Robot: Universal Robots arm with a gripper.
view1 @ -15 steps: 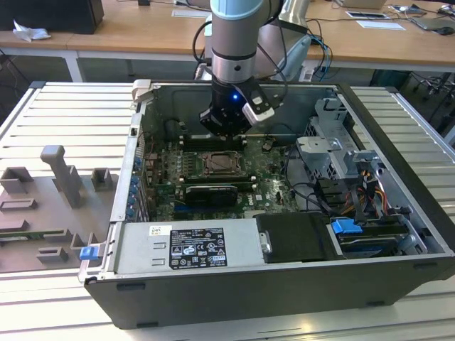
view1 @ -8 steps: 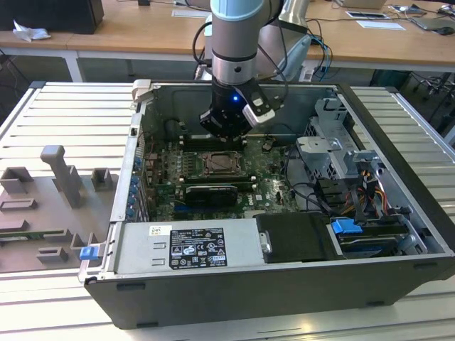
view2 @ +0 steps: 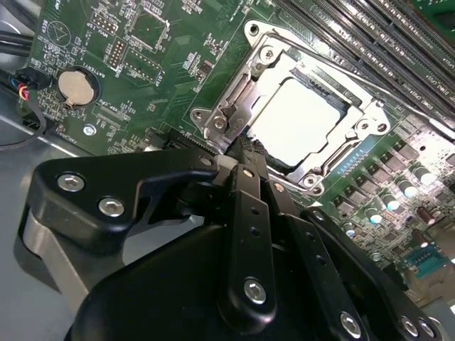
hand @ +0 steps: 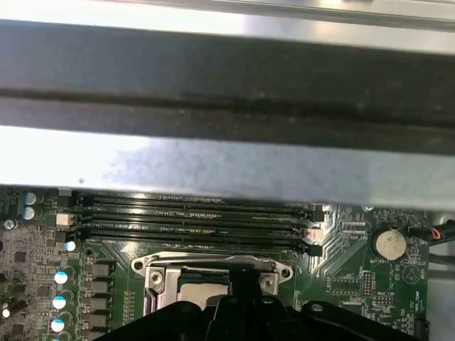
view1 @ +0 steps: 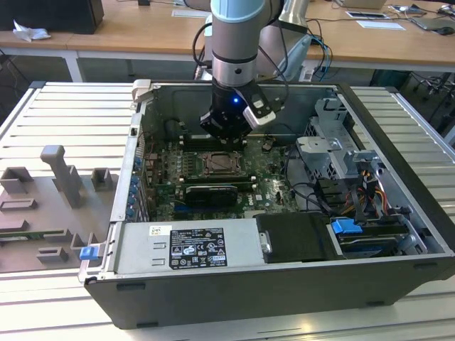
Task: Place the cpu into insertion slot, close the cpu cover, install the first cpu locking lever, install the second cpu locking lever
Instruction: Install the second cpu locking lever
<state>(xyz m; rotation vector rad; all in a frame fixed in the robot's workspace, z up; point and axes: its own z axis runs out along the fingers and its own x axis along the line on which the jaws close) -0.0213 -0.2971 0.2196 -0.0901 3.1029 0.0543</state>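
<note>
1. In the exterior view, an open computer case [view1: 234, 284] lay on its side on a ribbed metal counter [view1: 64, 114], with a grey power supply [view1: 188, 246] along its near edge and bundled cables [view1: 355, 192] toward the exterior view's right.
2. A grey fixture tray [view1: 50, 206] sat on the counter at the exterior view's left, just beside the case.
3. Deeper inside the case lay the green motherboard [view1: 266, 186], and near its middle sat the insertion slot [view1: 222, 165].
4. In the second wrist view, the cpu [view2: 302, 122] lay flat in the insertion slot [view2: 249, 142], its pale metal top showing through the opening of the cpu cover [view2: 355, 117].
5. The cpu cover lay down flat over the slot, framing the chip on all sides.
6. The pincer [view2: 245, 145] stood with its fingers drawn narrow, nearly together, their tips at the slot's edge beside a silver corner bracket; whether they gripped anything could not be told.
7. In the first wrist view, the cpu [hand: 202, 293] and the cover [hand: 213, 264] showed just past the fingers [hand: 242, 280].
8. Beyond the slot ran long black memory slots [hand: 192, 217], and a round coin battery [hand: 389, 243] sat off to one side.
9. Farthest back, the arm [view1: 238, 42] rose over the case, with a wooden desk [view1: 142, 28] behind it.
</note>
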